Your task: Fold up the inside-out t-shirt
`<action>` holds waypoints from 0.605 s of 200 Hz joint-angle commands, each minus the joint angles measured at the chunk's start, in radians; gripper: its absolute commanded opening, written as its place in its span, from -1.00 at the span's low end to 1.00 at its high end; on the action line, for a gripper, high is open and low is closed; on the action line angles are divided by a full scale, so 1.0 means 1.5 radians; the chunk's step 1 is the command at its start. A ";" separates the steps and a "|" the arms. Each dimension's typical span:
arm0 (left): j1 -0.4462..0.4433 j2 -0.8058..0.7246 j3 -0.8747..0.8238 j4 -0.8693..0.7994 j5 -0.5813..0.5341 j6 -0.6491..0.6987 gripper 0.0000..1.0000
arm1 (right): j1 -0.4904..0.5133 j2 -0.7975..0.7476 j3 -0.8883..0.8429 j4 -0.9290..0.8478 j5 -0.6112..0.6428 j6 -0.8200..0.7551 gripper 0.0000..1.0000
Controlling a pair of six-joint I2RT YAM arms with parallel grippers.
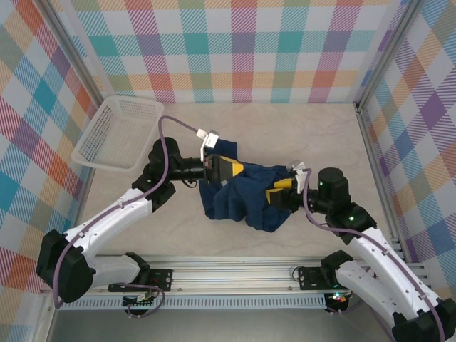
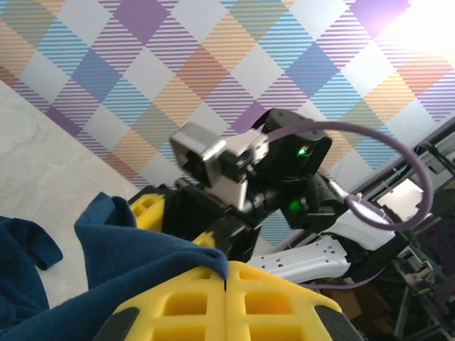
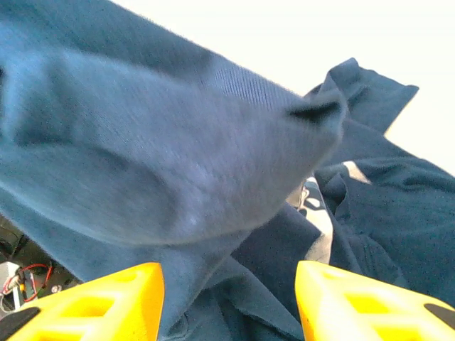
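While the shirt (image 1: 231, 203) hangs partly lifted off the table (image 1: 299, 135) btwn the arms, L claw (image 2: 226, 280) is pressed together, pinching its far edge. R claw (image 3: 227, 291) is spread, cloth loose btwn fingers. Step: prob. spreading it flat. Next: R needs a fresh corner grip.

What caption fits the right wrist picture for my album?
Rumpled navy t-shirt in front of two spread yellow fingers.

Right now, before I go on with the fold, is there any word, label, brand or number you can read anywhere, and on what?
No text can be read in any view.
t-shirt: plain dark blue cloth, no tag or print showing.
basket: white mesh, no marking.
small board on the near rail: anything printed on it is too small to read.
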 commanded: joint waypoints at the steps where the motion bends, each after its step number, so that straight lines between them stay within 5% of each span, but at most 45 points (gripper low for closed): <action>1: 0.004 -0.030 -0.004 -0.023 0.019 0.103 -1.00 | -0.002 -0.033 0.053 -0.040 0.046 0.023 0.06; 20: 0.003 -0.039 0.000 -0.056 0.020 0.148 -1.00 | -0.002 -0.012 0.093 -0.050 0.057 0.029 0.06; 78: -0.007 -0.040 0.012 -0.118 0.018 0.199 -1.00 | 0.012 0.125 0.187 -0.077 -0.120 -0.078 -0.12; 121: -0.010 -0.038 0.016 -0.129 0.018 0.205 -1.00 | 0.023 0.191 0.212 -0.087 -0.140 -0.114 -0.05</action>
